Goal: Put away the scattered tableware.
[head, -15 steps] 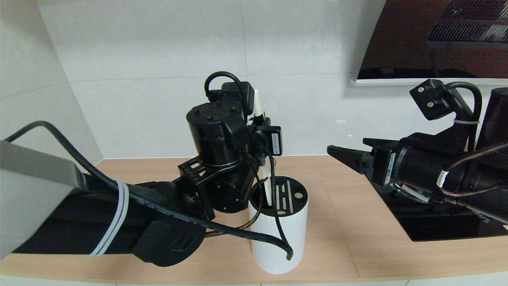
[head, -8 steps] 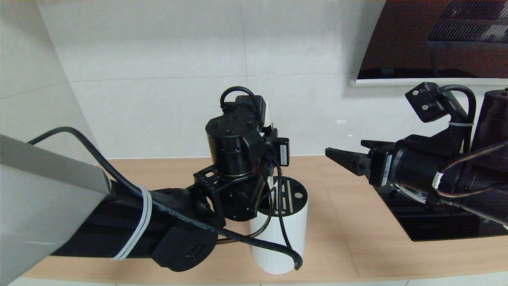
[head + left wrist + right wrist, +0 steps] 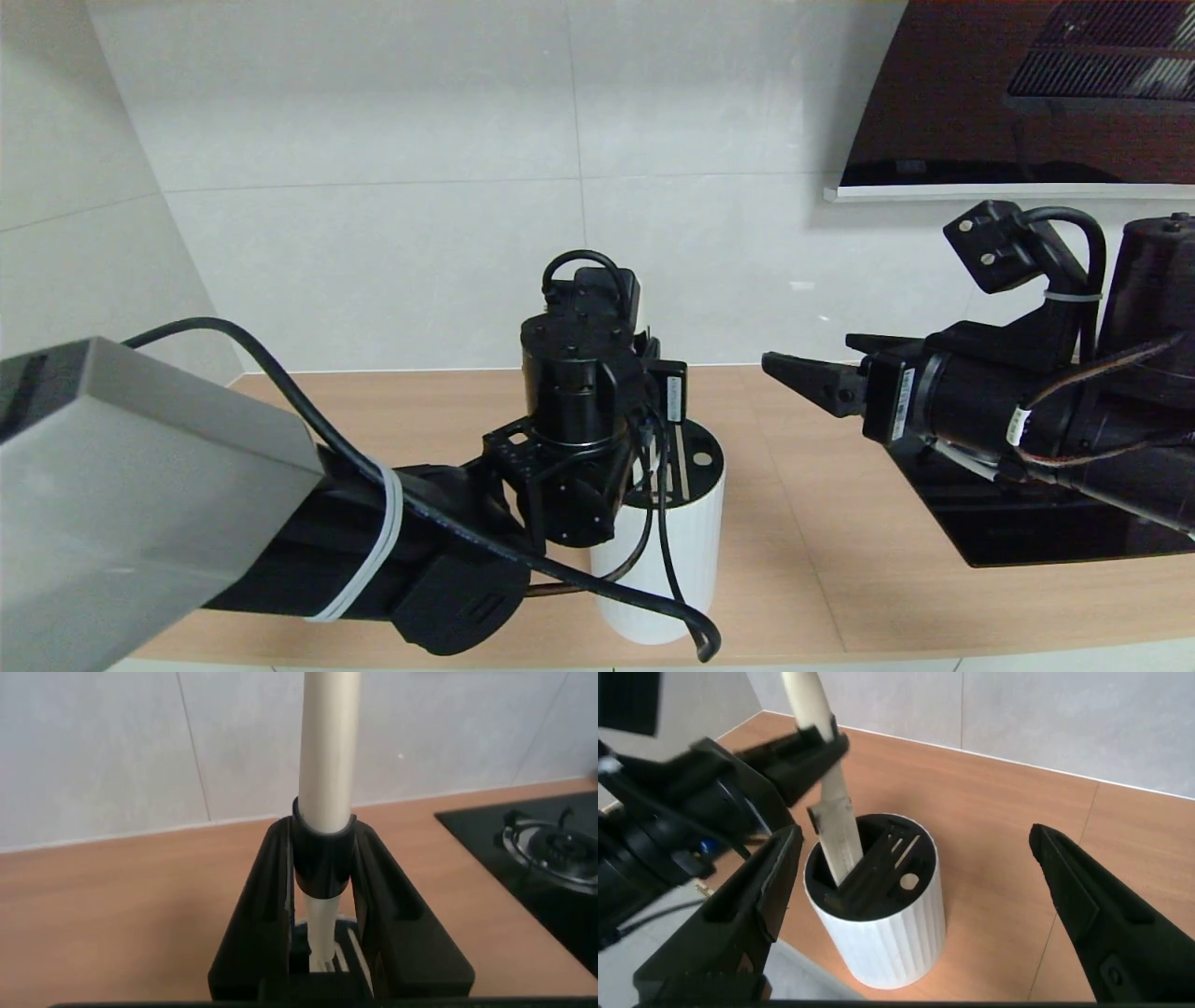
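Observation:
A white ribbed holder [image 3: 686,532] with a black slotted top stands near the counter's front edge. My left gripper [image 3: 325,849] is right above it, shut on a utensil with a cream handle [image 3: 329,747] and a black collar. The utensil hangs upright, and its pale blade [image 3: 839,826] reaches down into the holder's [image 3: 896,924] large opening. In the head view the top of the handle [image 3: 634,297] peeks out behind the left wrist. My right gripper [image 3: 808,350] hovers open to the right of the holder, level with its top, holding nothing.
A black cooktop [image 3: 1027,523] is set into the wooden counter [image 3: 822,523] at the right, with a burner [image 3: 551,845] on it. A dark range hood [image 3: 1027,93] hangs above it. A tiled wall closes the back and left. Bare counter lies between holder and cooktop.
My left arm has come down and shifted right, sinking the utensil deeper into the holder. The right arm has drifted slightly left, still open.

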### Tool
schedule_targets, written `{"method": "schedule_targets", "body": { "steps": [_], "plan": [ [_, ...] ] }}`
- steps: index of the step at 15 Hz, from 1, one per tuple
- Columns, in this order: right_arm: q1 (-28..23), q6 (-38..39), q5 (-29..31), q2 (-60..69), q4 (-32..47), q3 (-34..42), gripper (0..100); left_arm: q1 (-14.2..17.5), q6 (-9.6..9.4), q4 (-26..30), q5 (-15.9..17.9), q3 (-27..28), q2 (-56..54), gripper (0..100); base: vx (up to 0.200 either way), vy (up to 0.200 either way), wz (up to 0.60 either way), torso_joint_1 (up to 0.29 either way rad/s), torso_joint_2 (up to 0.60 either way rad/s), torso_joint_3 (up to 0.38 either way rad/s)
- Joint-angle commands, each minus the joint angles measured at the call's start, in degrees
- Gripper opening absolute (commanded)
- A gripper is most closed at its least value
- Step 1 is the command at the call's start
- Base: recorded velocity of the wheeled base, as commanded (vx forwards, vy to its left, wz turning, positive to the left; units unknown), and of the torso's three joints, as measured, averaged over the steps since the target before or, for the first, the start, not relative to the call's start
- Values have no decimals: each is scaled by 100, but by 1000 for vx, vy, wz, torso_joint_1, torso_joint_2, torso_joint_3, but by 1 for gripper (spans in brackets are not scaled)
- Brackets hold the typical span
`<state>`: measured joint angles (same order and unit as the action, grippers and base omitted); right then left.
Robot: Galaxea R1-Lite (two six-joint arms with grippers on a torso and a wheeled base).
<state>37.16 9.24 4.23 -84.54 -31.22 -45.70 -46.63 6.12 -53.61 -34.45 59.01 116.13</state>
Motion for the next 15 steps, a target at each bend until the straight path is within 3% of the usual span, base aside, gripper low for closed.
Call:
{"method": "schedule_targets", "body": {
  "steps": [1, 10, 11, 15],
  "plan": [
    [2, -1, -1, -18, 2, 0, 100, -4, 21, 0, 0, -22, 200, 0, 0, 0, 0, 0, 0, 0],
    [2, -1, -1, -89, -7, 0, 100, -13, 56, 0, 0, -83, 463, 0, 0, 0, 0, 0, 0, 0],
    [2, -1, -1, -89, -7, 0, 100, -13, 74, 0, 0, -83, 463, 100, 0, 0, 0, 0, 0, 0],
    [2, -1, -1, -89, -7, 0, 100, -30, 91, 0, 0, -74, 446, 100, 0, 0, 0, 0, 0, 0]
  ]
}}
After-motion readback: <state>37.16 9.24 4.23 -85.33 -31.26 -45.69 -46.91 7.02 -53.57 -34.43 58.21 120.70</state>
